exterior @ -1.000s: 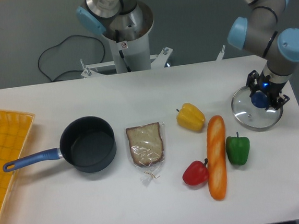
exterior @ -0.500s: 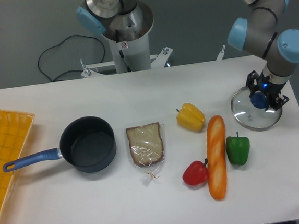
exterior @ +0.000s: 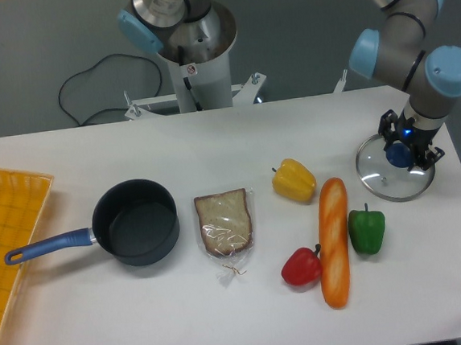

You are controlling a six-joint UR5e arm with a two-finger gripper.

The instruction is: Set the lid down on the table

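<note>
The lid [exterior: 383, 177], clear glass with a metal rim and a blue knob [exterior: 399, 155], lies flat on the white table [exterior: 212, 142] near its right edge. My gripper [exterior: 410, 141] hangs just over the knob, pointing down. Its dark fingers [exterior: 387, 124] stand on either side of the knob, spread wider than it, so it looks open. The contact between fingers and knob is too small to make out clearly.
Close in front of the lid are a green pepper [exterior: 367, 230] and a baguette [exterior: 333, 241]; a yellow pepper [exterior: 293, 180] and red pepper [exterior: 302, 266] lie further left. A bagged bread slice [exterior: 223, 222], blue-handled saucepan [exterior: 134, 222] and orange tray [exterior: 2, 241] fill the left.
The upper arm joints have shifted slightly left. The lid and gripper stay in almost the same place.
</note>
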